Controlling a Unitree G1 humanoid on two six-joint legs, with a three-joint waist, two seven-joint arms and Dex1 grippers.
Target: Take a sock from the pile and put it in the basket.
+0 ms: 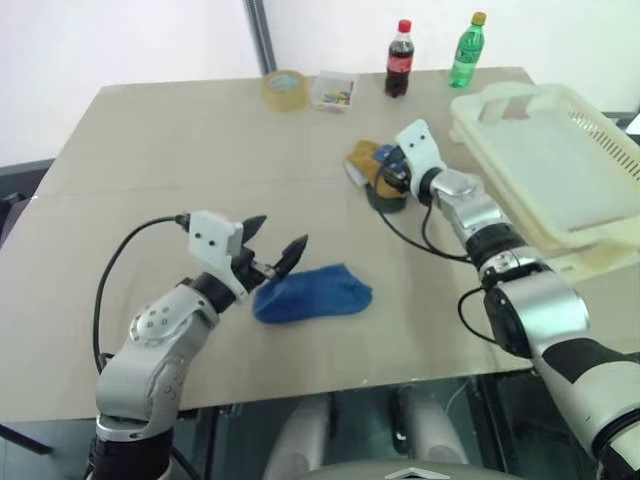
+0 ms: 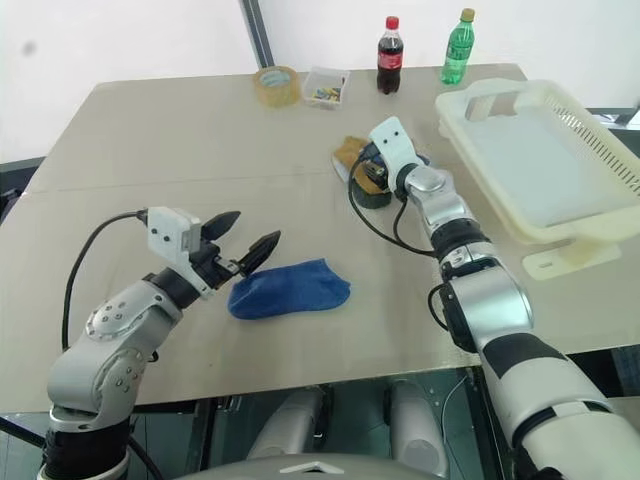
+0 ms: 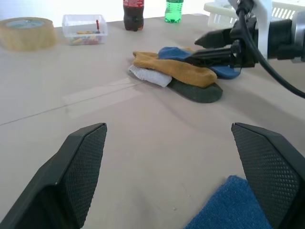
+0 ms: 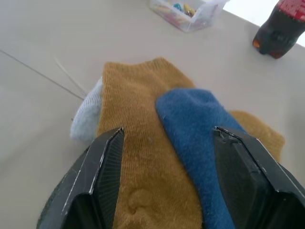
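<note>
right gripper: the right gripper (image 4: 164,176) hangs low over the pile (image 3: 178,74) of soft mustard-yellow, dark green and pale grey socks at mid-table, black fingers apart and empty; they straddle the bright royal-blue fabric sock (image 4: 200,129) lying on top, which reads as lining up a pinch
left gripper: the left gripper (image 1: 276,243) stands fully open near the front edge, holding nothing; a second blue sock (image 1: 312,293) lies flat on the table just beside its fingertips
basket: the large cream-white slotted plastic basket (image 1: 600,140) waits on the robot's right, near the pile, so the carry looks short; no sock shows in it
hard to make out: the right hand covers much of the pile in the head views; whether its fingers touch the fabric I cannot tell; the basket runs off the head views' right edge
</note>
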